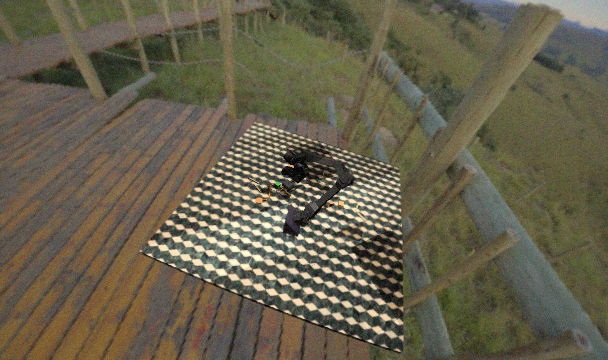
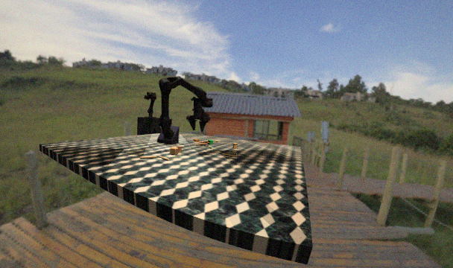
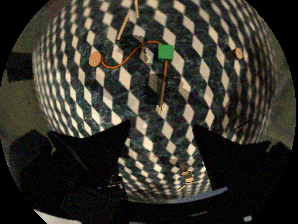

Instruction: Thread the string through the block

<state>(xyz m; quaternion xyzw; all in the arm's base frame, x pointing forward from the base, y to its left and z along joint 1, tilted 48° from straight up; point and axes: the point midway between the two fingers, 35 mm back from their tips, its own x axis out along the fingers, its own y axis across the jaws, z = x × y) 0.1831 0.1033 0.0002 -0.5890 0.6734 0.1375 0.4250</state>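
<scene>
A green block (image 1: 278, 185) (image 2: 211, 142) (image 3: 165, 52) sits on the patterned table. The orange string (image 3: 112, 67) curves from the round wooden button (image 1: 259, 200) (image 3: 95, 59) to one side of the block. A short stretch of orange string comes out on the side nearer the gripper, with the thin stick (image 3: 162, 97) on its end. That stick lies on the table, apart from the block, pointing toward the gripper. My gripper (image 2: 197, 129) (image 3: 161, 124) is wide open and empty, above the table and short of the stick's near end. The hole's inside is hidden.
Two loose sticks (image 3: 123, 27) (image 3: 137, 8) lie beyond the block. A small wooden cylinder (image 2: 235, 145) (image 3: 239, 53) stands to the block's right in the wrist view. Wooden pieces (image 2: 173, 150) and loose sticks (image 2: 153, 156) lie near the arm's base.
</scene>
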